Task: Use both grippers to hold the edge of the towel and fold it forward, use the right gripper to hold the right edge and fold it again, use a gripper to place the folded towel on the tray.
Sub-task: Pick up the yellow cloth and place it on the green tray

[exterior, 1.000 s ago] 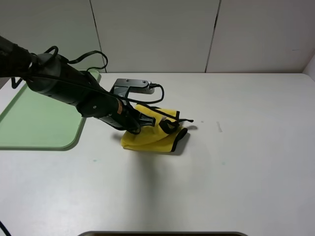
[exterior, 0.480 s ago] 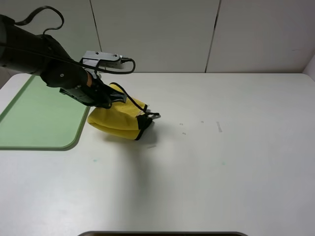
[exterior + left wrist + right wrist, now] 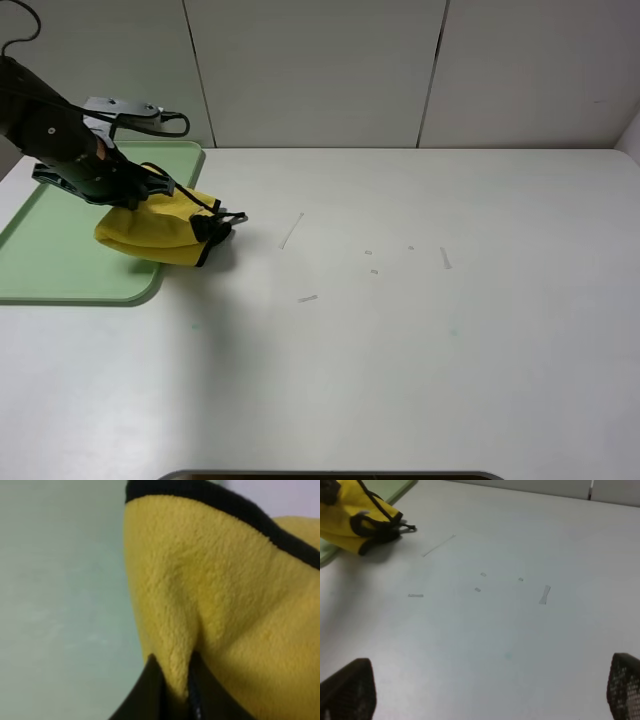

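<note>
Left pincer [image 3: 150, 195] clamps folded towel [image 3: 155, 232] over tray [image 3: 60, 250] edge

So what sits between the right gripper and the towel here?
Only bare table with a few small tape scraps, seen in the right wrist view; the towel lies far off from the open right gripper.

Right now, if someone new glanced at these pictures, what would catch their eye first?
The folded bright-yellow towel stands out at once, pinched in the left tool and hanging over the right rim of the pale-green tray at the table's left. The left wrist view shows the black fingertips shut on a fold of it. The rest of the white table holds only a few small scraps.
</note>
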Robot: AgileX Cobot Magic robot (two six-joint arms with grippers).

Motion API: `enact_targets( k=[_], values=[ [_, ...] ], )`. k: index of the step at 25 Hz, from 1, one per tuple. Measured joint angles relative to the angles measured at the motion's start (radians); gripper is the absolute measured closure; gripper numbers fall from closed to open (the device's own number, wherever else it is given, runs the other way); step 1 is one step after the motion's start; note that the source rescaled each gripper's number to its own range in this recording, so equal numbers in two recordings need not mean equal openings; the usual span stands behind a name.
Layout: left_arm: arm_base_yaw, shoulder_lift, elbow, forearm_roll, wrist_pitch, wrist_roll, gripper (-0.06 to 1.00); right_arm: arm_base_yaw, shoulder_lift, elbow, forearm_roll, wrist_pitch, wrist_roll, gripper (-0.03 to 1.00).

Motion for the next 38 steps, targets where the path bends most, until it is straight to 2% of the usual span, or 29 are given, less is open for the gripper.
enact_targets(
  k=[12, 24, 25, 27, 30, 32, 34, 38],
  values=[
    [0.162, 0.0, 0.0, 0.075, 0.01, 0.03, 0.9, 0.0, 0.0, 0.0, 0.0, 0.0, 0.0, -0.03],
    [0.181, 0.0, 0.0, 0.078, 0.008, 0.03, 0.89, 0.0, 0.0, 0.0, 0.0, 0.0, 0.0, -0.03],
    [0.181, 0.0, 0.0, 0.078, 0.008, 0.03, 0.86, 0.0, 0.0, 0.0, 0.0, 0.0, 0.0, -0.03],
    [0.181, 0.0, 0.0, 0.078, 0.008, 0.029, 0.71, 0.0, 0.0, 0.0, 0.0, 0.0, 0.0, -0.03],
    [0.181, 0.0, 0.0, 0.078, 0.001, 0.031, 0.23, 0.0, 0.0, 0.0, 0.0, 0.0, 0.0, -0.03],
    [0.181, 0.0, 0.0, 0.078, -0.001, 0.033, 0.06, 0.0, 0.0, 0.0, 0.0, 0.0, 0.0, -0.03],
    [0.181, 0.0, 0.0, 0.078, -0.001, 0.034, -0.01, 0.0, 0.0, 0.0, 0.0, 0.0, 0.0, -0.03],
    [0.181, 0.0, 0.0, 0.078, -0.001, 0.038, -0.05, 0.0, 0.0, 0.0, 0.0, 0.0, 0.0, -0.03]
  ],
)
